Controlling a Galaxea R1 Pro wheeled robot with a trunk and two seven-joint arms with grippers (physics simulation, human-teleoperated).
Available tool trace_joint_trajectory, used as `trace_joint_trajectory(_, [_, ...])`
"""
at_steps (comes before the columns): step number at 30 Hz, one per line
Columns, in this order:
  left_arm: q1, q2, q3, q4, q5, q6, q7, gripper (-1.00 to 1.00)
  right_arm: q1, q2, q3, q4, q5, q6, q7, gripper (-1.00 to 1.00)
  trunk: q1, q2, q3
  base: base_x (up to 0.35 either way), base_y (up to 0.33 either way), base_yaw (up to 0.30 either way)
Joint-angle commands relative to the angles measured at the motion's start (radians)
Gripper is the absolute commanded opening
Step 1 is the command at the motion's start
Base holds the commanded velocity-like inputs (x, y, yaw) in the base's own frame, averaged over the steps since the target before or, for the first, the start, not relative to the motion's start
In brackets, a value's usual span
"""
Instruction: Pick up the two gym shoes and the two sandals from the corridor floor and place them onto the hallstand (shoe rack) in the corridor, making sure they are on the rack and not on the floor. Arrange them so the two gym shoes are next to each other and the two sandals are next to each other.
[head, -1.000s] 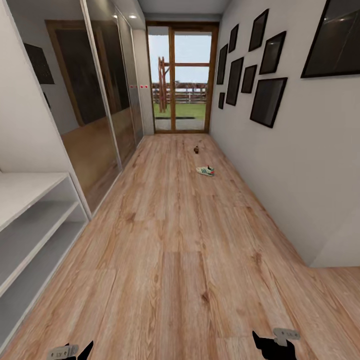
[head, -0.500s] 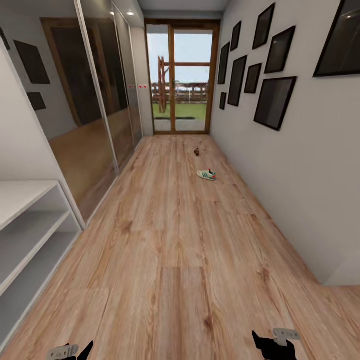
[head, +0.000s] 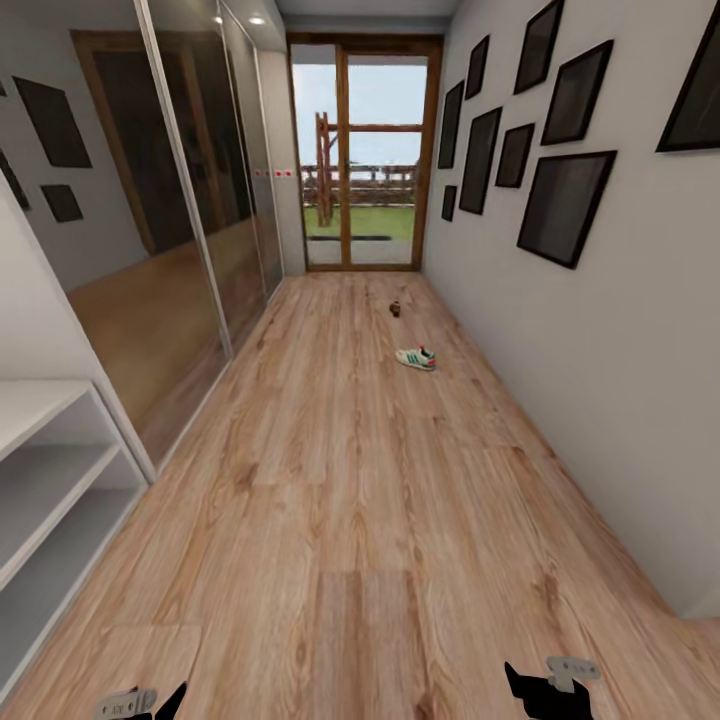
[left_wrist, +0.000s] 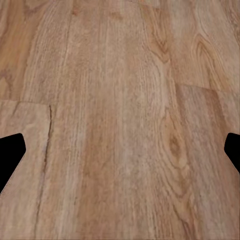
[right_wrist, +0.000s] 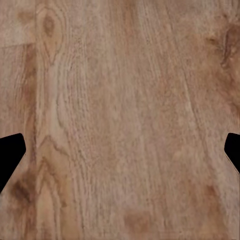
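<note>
One gym shoe (head: 415, 358), white with green stripes and red accents, lies on the corridor floor (head: 350, 520) far ahead, near the right wall. Beyond it a small dark brown sandal (head: 396, 308) rests on the planks by the glass door. My left gripper (head: 150, 704) and right gripper (head: 545, 686) poke in at the bottom edge of the head view, far from both shoes. In the wrist views the left gripper (left_wrist: 120, 155) and right gripper (right_wrist: 120, 155) hang open over bare planks, holding nothing. Whether the shelf unit at the left is the hallstand, I cannot tell.
A white open unit with two shelves (head: 45, 470) stands against the left wall. Mirrored sliding doors (head: 190, 210) run along the left behind it. Black picture frames (head: 560, 205) hang on the right wall. A glass door (head: 362, 155) closes the corridor's far end.
The whole view has advanced down the corridor: the white shelf unit slides off to the left and the gym shoe and sandal appear slightly nearer. Both grippers hold the same pose.
</note>
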Motion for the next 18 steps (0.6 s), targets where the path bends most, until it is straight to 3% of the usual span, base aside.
trace_joint_trajectory(1, [-0.001, 0.000, 0.003, 0.001, 0.007, 0.002, -0.009, 1.00, -0.001, 0.000, -0.009, 0.001, 0.008, -0.003, 0.005, 1.00, 0.000, 0.000, -0.001, 0.339, 0.000, 0.000])
trace_joint_trajectory(18, [-0.001, 0.001, 0.003, 0.001, 0.007, 0.002, -0.009, 1.00, -0.001, 0.000, -0.009, 0.000, 0.008, -0.004, 0.005, 1.00, 0.000, 0.000, -0.001, 0.339, 0.000, 0.000])
